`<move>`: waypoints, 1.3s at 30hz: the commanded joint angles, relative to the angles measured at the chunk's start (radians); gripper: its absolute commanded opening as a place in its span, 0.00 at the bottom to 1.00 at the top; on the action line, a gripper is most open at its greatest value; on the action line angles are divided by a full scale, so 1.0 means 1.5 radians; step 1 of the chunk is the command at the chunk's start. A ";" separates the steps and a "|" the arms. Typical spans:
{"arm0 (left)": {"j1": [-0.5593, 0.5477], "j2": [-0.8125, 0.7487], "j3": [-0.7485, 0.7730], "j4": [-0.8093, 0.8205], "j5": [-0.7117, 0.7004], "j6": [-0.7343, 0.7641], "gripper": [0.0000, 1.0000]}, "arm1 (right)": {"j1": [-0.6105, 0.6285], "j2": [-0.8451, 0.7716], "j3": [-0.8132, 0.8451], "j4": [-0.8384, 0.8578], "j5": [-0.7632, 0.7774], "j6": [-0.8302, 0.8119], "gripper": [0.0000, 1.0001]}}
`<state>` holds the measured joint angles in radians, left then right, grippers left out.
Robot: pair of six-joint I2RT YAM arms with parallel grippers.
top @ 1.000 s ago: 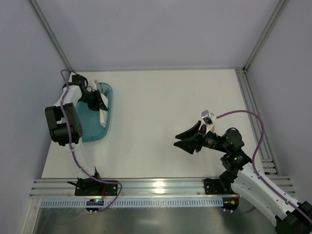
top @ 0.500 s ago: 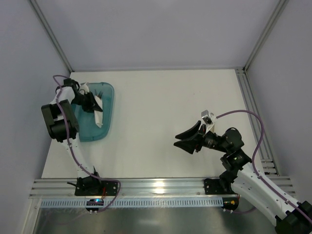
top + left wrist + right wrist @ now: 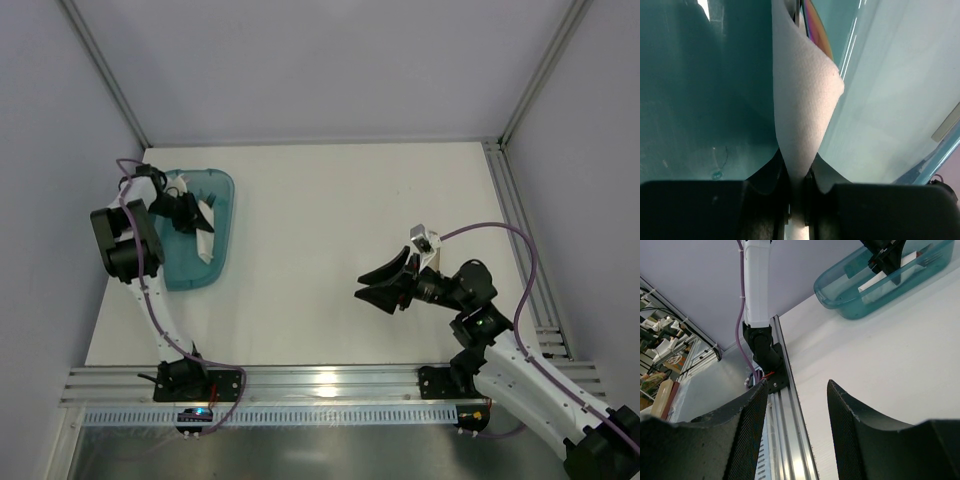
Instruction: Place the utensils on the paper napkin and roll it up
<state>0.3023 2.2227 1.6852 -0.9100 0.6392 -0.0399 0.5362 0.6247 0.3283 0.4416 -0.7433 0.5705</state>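
Observation:
My left gripper [image 3: 190, 213] reaches into the translucent teal tub [image 3: 222, 190] at the far left and is shut on the paper napkin [image 3: 206, 238]. In the left wrist view the white napkin [image 3: 802, 100] runs up from between the closed fingers of the left gripper [image 3: 797, 170], with a shiny iridescent utensil edge [image 3: 816, 31] behind it. In the right wrist view a fork [image 3: 932, 257] lies in the tub [image 3: 840, 295] beside the napkin [image 3: 880, 282]. My right gripper [image 3: 377, 286] hovers open over the table's right middle, with nothing between the fingers of the right gripper [image 3: 797, 385].
The tub wall [image 3: 890, 100] closes in around the left fingers. An aluminium rail [image 3: 320, 382] runs along the near table edge and another rail [image 3: 510, 220] along the right side. Grey walls bound the workspace.
The left arm's elbow and wrist shifted to the left, still holding the napkin in the tub. The right arm has hardly moved.

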 commanded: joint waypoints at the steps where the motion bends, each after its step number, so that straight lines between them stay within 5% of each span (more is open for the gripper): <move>1: 0.001 0.005 0.031 -0.038 0.006 0.014 0.13 | -0.002 0.005 0.001 0.040 0.000 0.001 0.53; 20: 0.003 -0.017 0.032 -0.065 -0.099 0.015 0.37 | -0.001 -0.015 -0.008 0.044 -0.005 0.003 0.53; 29: 0.003 -0.091 0.058 -0.035 -0.222 -0.040 0.45 | -0.003 -0.034 -0.006 0.028 -0.006 -0.003 0.53; 39: -0.020 -0.219 -0.056 0.053 -0.242 -0.132 0.34 | -0.004 -0.034 0.007 0.022 -0.011 0.007 0.53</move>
<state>0.2977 1.9701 1.6684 -0.8886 0.3004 -0.1726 0.5343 0.5819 0.3130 0.4541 -0.7460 0.5747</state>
